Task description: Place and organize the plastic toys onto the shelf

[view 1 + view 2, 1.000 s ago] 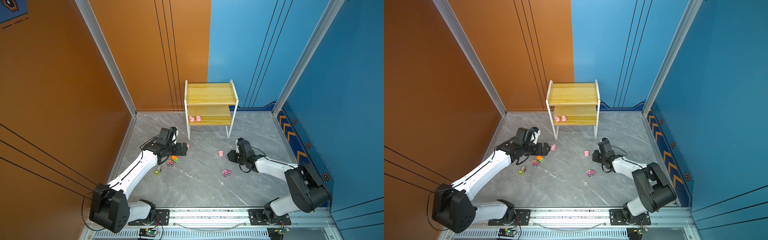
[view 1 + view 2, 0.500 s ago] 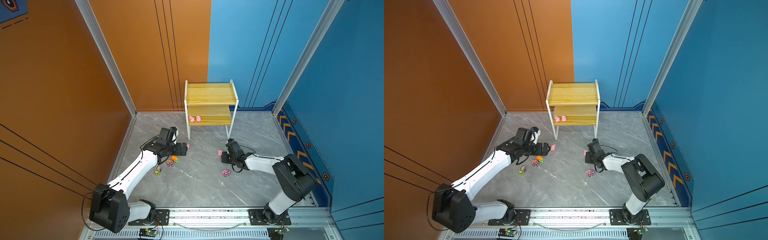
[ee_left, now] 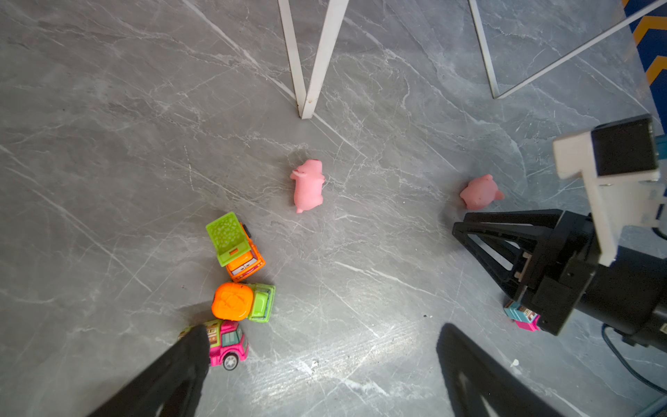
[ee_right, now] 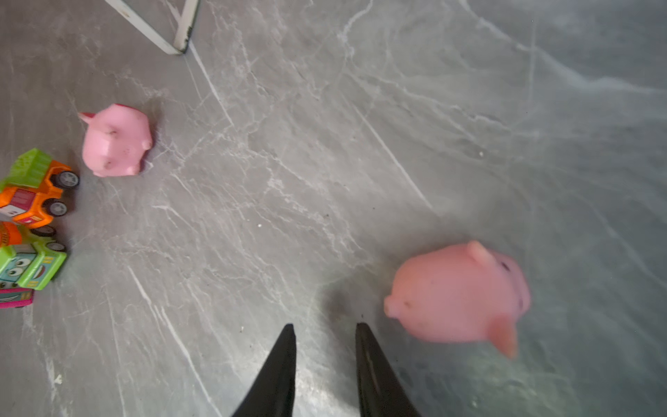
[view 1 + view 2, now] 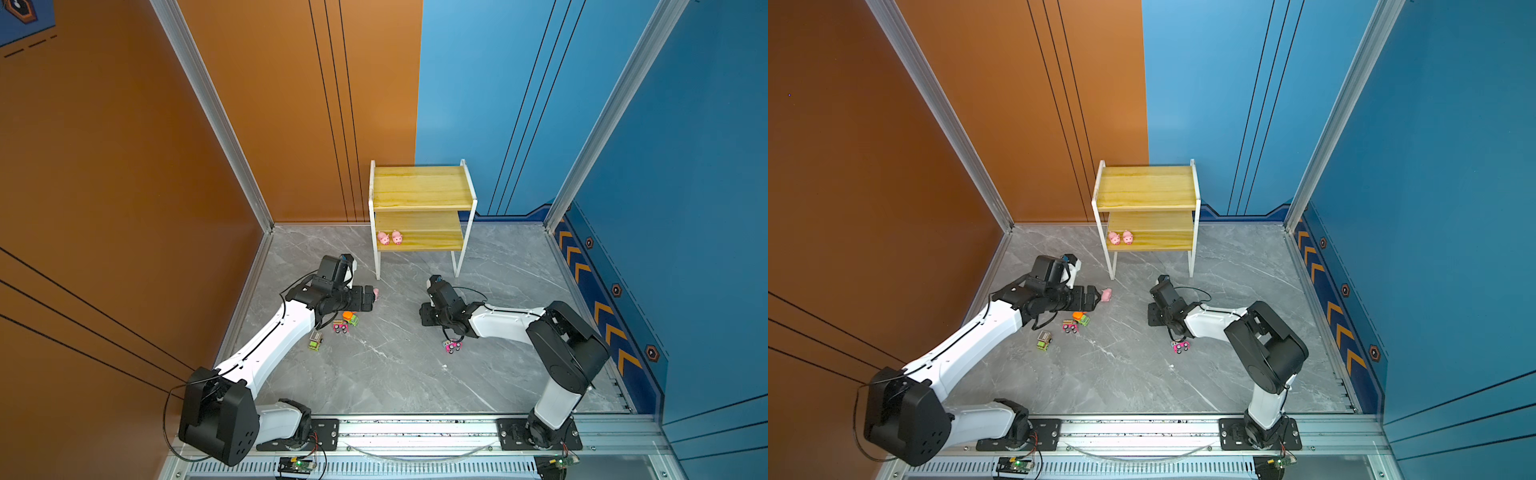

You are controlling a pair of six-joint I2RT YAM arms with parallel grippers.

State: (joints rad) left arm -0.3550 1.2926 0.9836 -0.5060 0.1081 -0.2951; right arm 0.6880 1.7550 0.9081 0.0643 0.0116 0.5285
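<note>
1. Spread to full width, the left gripper (image 3: 321, 330) hangs well above the grey marble floor (image 3: 108, 144) and has hold of nothing.
2. The first pink pig (image 3: 308, 186) lies on its side on the floor ahead of that gripper's fingertips. It is roughly in line with the gap but beyond it, not between the fingers, and it is near the front left leg of the shelf (image 5: 419, 189).
3. Three trucks cluster close to one left finger: the orange dump truck (image 3: 234, 245) with a green bed, the green mixer truck (image 3: 242, 301) with an orange drum, and the pink truck (image 3: 225, 341), which is partly covered by that finger.
4. The yellow-green truck (image 5: 315, 340) stands apart from the cluster, beside the left arm.
5. The right gripper (image 4: 325, 326) sits close to the floor with only a narrow slit between its jaws and nothing in them.
6. The second pink pig (image 4: 458, 296), slightly blurred, lies just beside the right fingertips, off to one side and outside the slit. Whether it touches them cannot be told.
7. The other pink truck (image 5: 451, 345) rests on the floor by the right wrist.
8. On the shelf's lower board, at its front left, the third pig (image 5: 383, 238) and the fourth pig (image 5: 397, 237) stand side by side.
</note>
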